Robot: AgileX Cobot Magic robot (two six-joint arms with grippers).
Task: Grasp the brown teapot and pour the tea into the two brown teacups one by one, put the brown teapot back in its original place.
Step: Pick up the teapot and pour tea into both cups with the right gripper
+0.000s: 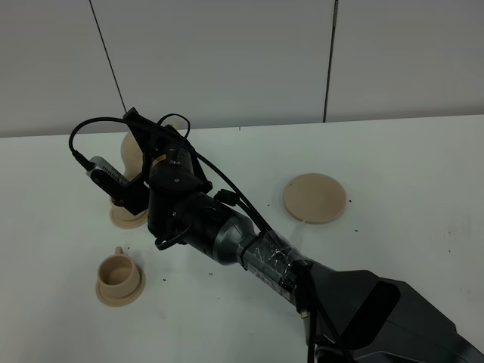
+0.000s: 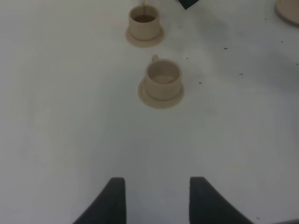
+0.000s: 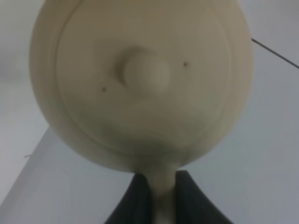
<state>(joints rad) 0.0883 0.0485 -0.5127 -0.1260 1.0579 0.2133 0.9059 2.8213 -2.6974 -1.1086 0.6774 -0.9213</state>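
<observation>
My right gripper (image 1: 160, 160) reaches across to the left and is shut on the loop handle of the brown teapot (image 1: 133, 150). The teapot is tilted above the far teacup's saucer (image 1: 125, 218). In the right wrist view the teapot's knobbed lid (image 3: 142, 70) fills the frame, with the handle (image 3: 163, 196) between the fingers (image 3: 140, 196). In the left wrist view the far teacup (image 2: 144, 22) holds dark liquid, with a thin stream above it. The near teacup (image 2: 162, 80), also in the high view (image 1: 117, 274), looks empty. My left gripper (image 2: 157, 200) is open, high over the table.
The wide flat tan saucer (image 1: 315, 198) lies bare at centre right, with its edge in the left wrist view (image 2: 288, 10). The right arm's black body (image 1: 363, 302) crosses the table diagonally. A white table (image 1: 408, 159) and grey wall panels lie behind.
</observation>
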